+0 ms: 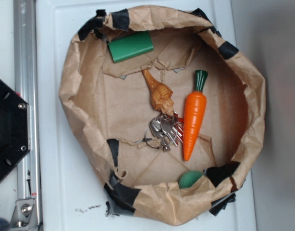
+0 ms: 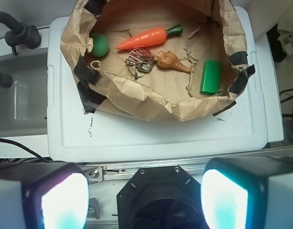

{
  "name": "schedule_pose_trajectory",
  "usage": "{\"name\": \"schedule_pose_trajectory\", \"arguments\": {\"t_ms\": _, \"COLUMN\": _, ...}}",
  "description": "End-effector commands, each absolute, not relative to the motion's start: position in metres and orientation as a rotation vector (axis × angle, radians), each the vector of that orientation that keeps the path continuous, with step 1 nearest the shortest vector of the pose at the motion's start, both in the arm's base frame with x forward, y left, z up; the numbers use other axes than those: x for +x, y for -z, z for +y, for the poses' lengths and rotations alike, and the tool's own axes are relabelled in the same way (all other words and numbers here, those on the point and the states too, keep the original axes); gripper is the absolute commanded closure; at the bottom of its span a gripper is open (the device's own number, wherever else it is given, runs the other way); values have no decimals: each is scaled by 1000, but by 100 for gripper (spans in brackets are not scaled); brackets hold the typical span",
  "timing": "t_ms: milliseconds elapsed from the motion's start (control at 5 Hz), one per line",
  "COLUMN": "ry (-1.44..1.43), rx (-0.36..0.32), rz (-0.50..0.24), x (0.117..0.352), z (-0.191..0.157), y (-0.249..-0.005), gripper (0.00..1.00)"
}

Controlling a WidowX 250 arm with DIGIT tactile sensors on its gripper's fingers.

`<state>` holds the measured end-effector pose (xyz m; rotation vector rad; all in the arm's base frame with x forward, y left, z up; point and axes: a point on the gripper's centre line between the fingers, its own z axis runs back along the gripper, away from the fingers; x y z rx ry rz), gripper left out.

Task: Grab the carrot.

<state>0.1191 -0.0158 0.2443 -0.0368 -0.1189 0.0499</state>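
The carrot [image 1: 194, 117] is bright orange with a dark green stem cap and lies on the floor of a brown paper basket [image 1: 75, 67], right of centre, tip toward the lower rim. In the wrist view the carrot [image 2: 144, 37] lies at the far side of the basket [image 2: 137, 102]. My gripper [image 2: 144, 200] is open and empty, its two pads wide apart, well back from the basket and above the robot's black base. The gripper does not show in the exterior view.
Inside the basket are a tan spiral seashell [image 1: 159, 94], a bunch of keys [image 1: 163, 130] touching the carrot's side, a green block [image 1: 131, 46] and a green ball [image 1: 190, 179]. The basket stands on a white lid [image 2: 151, 136]. The black base [image 1: 8, 130] is at left.
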Motion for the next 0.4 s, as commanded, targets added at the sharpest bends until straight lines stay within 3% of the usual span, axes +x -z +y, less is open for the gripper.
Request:
{"name": "schedule_pose_trajectory", "arguments": {"t_ms": 0, "ry": -50, "rx": -37, "rz": -119, "x": 119, "z": -16, "y": -244, "gripper": 0}}
{"name": "schedule_pose_trajectory", "arguments": {"t_ms": 200, "ry": -295, "rx": 78, "rz": -160, "x": 166, "z": 15, "y": -200, "gripper": 0}}
